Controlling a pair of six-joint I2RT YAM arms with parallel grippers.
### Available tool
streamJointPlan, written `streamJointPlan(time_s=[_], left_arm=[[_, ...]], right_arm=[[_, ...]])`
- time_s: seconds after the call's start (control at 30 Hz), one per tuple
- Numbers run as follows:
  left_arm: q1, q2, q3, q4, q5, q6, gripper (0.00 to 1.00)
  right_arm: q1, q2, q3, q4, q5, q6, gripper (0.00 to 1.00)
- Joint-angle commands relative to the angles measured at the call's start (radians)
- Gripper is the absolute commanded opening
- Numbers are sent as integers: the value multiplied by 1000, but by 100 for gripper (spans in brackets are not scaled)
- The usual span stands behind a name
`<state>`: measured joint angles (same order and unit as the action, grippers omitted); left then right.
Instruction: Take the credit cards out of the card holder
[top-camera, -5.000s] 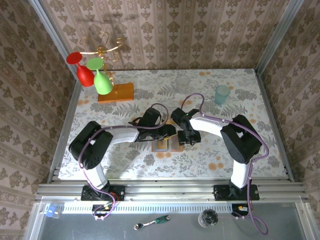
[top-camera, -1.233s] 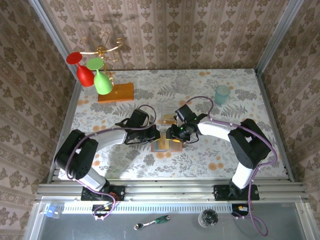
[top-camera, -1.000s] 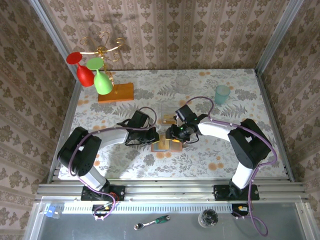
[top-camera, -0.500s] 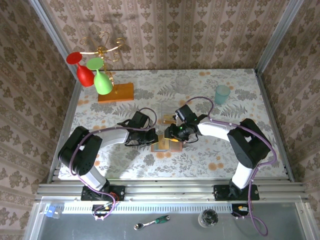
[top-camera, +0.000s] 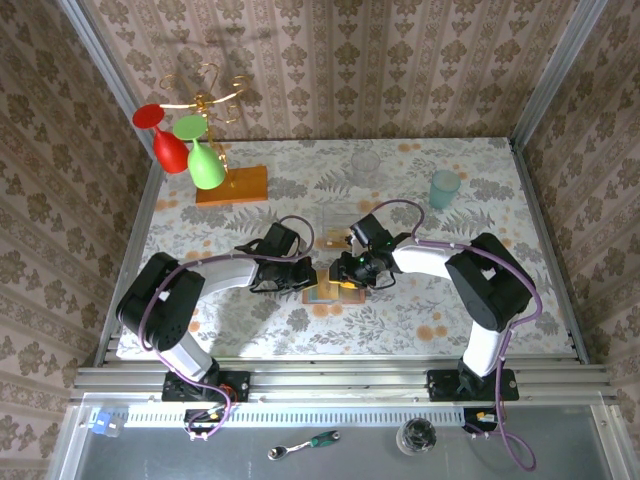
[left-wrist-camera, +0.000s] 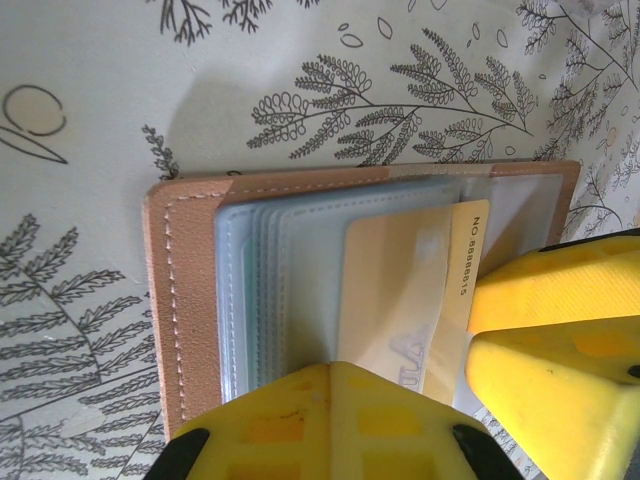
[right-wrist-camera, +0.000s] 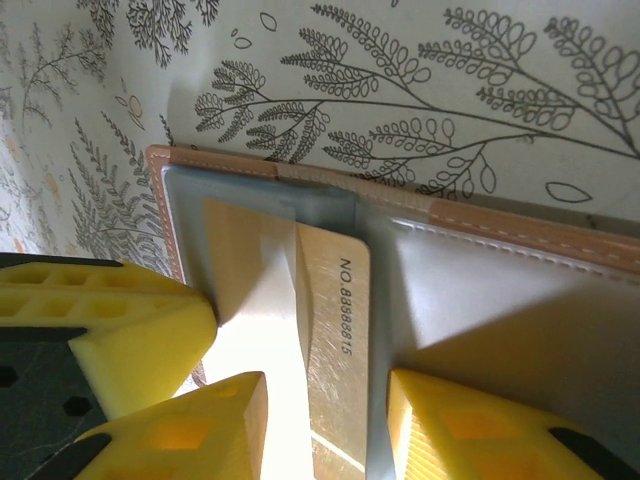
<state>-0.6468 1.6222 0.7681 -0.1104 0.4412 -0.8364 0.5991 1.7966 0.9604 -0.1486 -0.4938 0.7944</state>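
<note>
The tan credit card (right-wrist-camera: 335, 330) is poking partway out of its grey-blue pocket. The strip with the printed number sits clear of the pocket, right by the fold of the open card holder (left-wrist-camera: 165, 300). The holder lies flat on the fern-print table (left-wrist-camera: 100, 60), about midway between the two bases.

The key bit, I think: the exposed edge faces the robot's right, so the card wants to slide sideways toward the fold, not up. In the right wrist view it runs lengthwise straight toward the camera. That makes the right gripper (right-wrist-camera: 325, 400) the closer one, directly over that free edge. Its fingers are partly spread with the number strip showing in the gap, and I can't see them clamped on anything yet.

The left gripper (left-wrist-camera: 330, 385) is closed up tight and looks like it's gripping the thin edge of the holder on the pocket side, holding it between its fingers.

From above, both arms reach in low toward the middle, wrists tipped down and nearly nose to nose over the holder.
</note>
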Motion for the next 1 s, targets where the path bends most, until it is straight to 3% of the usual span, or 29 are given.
streamJointPlan(time_s=[0.0,0.97], left_arm=[[-5,21,-13,-18,-9,15,0],[-6,15,-25,-12,-7,11,0]], right_arm=[[-4,15,-18,39,-36,25,36],[-29,-42,-75,78,-5,47,12]])
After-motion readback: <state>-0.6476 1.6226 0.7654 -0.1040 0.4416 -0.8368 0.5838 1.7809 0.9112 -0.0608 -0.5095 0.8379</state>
